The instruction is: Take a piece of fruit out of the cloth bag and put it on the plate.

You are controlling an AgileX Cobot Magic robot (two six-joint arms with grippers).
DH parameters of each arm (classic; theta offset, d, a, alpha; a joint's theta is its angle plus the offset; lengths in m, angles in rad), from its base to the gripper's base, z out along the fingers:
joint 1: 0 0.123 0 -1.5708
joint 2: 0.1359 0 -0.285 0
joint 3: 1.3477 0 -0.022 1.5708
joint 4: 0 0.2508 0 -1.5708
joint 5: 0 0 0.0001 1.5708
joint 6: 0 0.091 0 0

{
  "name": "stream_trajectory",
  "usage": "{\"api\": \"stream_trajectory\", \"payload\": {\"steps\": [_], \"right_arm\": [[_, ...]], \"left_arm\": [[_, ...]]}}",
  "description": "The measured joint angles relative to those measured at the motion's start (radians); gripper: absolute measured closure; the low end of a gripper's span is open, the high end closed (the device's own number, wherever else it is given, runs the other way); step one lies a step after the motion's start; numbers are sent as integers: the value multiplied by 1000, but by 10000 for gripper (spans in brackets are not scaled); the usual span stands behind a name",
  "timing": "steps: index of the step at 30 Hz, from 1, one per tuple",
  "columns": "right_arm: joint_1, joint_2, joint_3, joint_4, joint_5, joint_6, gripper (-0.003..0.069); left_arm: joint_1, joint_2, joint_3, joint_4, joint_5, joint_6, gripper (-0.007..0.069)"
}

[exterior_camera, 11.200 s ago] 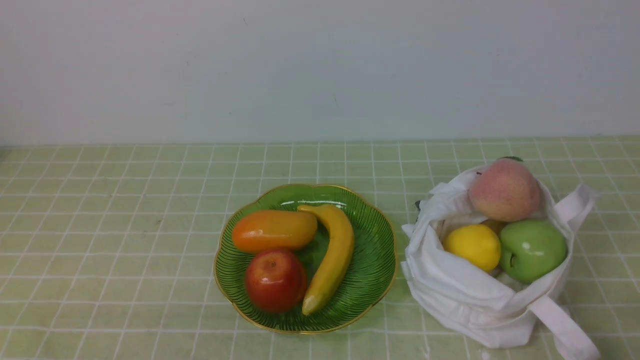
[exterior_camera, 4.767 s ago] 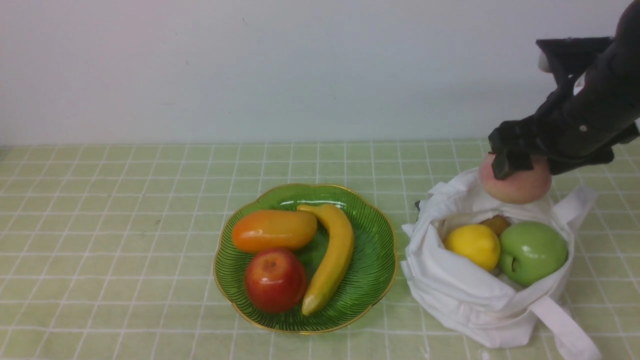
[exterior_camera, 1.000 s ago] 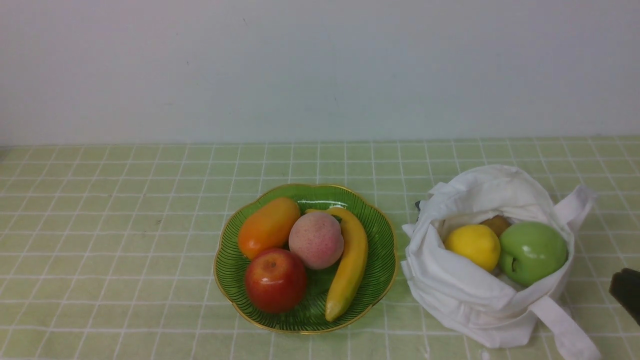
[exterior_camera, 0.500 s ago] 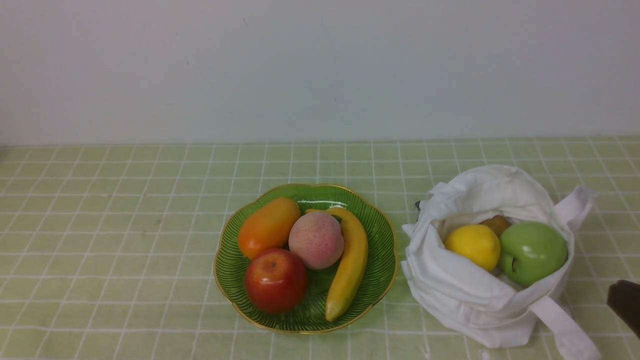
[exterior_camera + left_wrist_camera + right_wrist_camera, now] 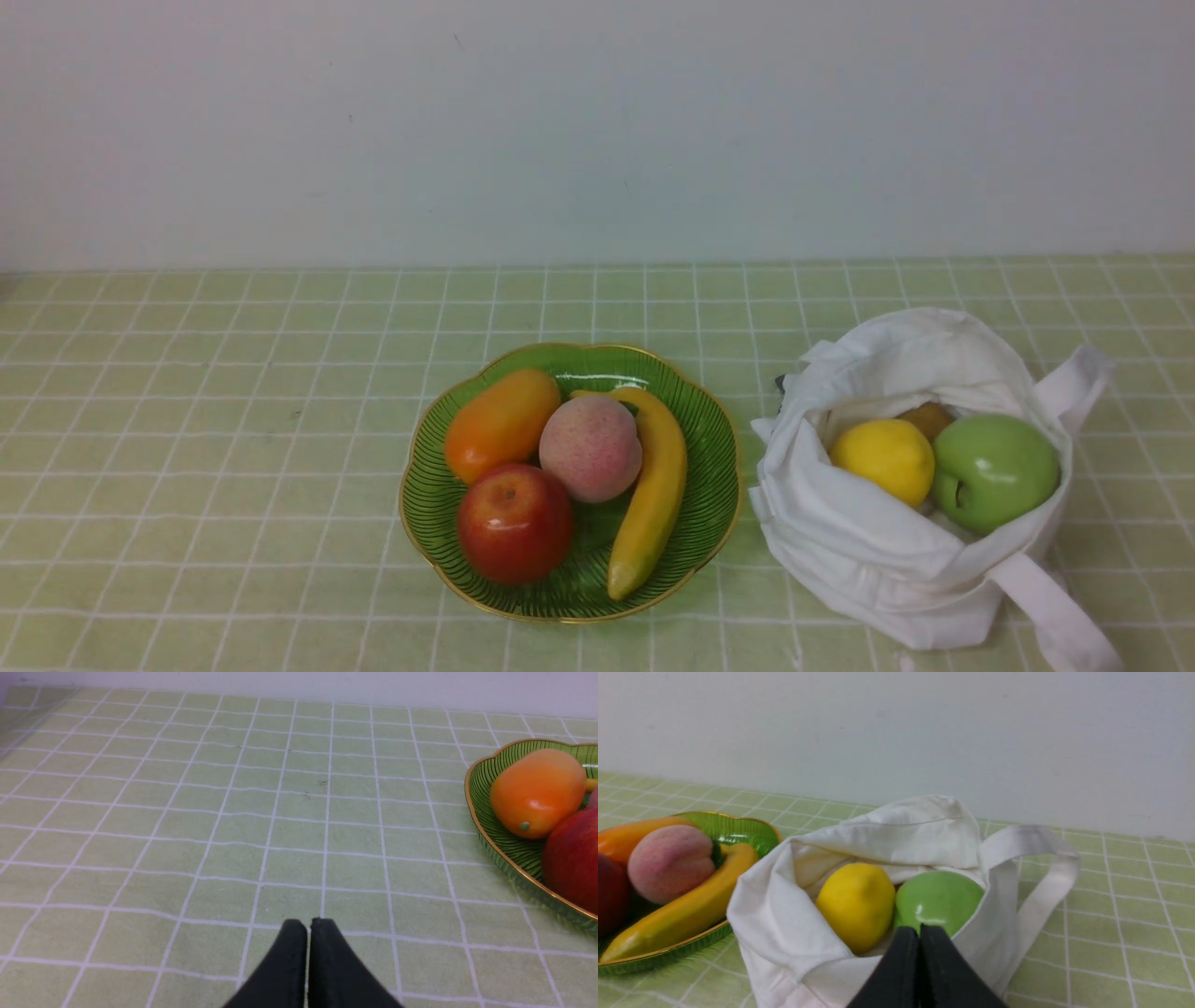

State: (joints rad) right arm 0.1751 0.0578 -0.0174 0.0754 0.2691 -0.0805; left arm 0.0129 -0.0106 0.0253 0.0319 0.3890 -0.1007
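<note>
1. Pink, fuzzy peach (image 5: pixel 590 448) sits mid-plate (image 5: pixel 702 523), touching the banana (image 5: pixel 649 495) at its 3 o'clock.
2. Your cloth bag (image 5: pixel 868 551) lies at the plate's 3 o'clock.
3. Left claw (image 5: pixel 308 926) and right claw (image 5: pixel 919 933) are both closed, empty.

We see the peach (image 5: pixel 590 447) moved from the cloth bag (image 5: pixel 878 551) onto the plate (image 5: pixel 695 523), mango (image 5: pixel 501 425) and banana (image 5: pixel 651 493) nudged aside, right arm gone from front view.

Covered by a pale green grid-patterned tablecloth (image 5: pixel 233 448) across the lower frame; bearing the plate (image 5: pixel 705 467) at lower centre and the cloth bag (image 5: pixel 868 560) just beside it, lower right
</note>
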Motion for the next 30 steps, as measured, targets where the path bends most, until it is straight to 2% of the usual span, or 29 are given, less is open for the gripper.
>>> {"api": "stream_trajectory", "payload": {"steps": [5,14,30], "right_arm": [[-64,-64,47,0,5,48,673],[-158,-66,46,0,77,50,673],[-166,-66,45,-1,87,50,673]], "left_arm": [[0,0,0,0,0,0,632],[0,0,0,0,0,0,632],[0,0,0,0,0,0,632]]}}
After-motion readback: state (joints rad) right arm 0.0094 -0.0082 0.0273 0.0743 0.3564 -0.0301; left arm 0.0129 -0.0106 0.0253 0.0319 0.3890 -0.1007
